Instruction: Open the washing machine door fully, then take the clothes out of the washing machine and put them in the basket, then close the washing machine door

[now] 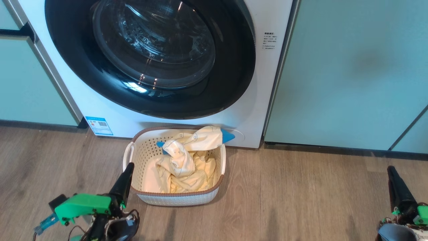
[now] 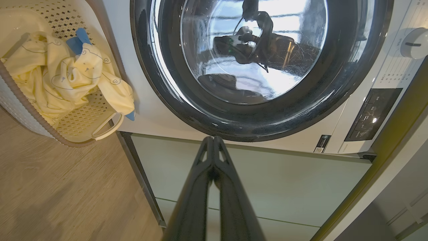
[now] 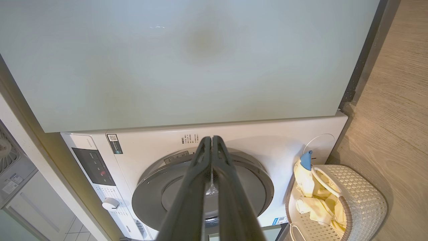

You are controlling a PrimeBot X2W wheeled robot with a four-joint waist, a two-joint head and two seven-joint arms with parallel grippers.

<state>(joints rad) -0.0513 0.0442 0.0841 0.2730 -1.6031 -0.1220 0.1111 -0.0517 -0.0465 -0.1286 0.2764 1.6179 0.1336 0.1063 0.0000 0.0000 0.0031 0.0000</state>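
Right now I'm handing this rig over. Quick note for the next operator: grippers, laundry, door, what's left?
Left gripper: shut, empty, low beside the small cream perforated plastic basket.
Right gripper: shut, empty, far right above the wooden floor.
Pale yellow bear-print clothes lie in that basket, which stands on the floor before the big white front-loading washing machine; a blue part pokes over its rear rim.
Large round black-rimmed glass door looks shut.
Done: apparently every step. Left: nothing visible; glare hides the drum's inside.
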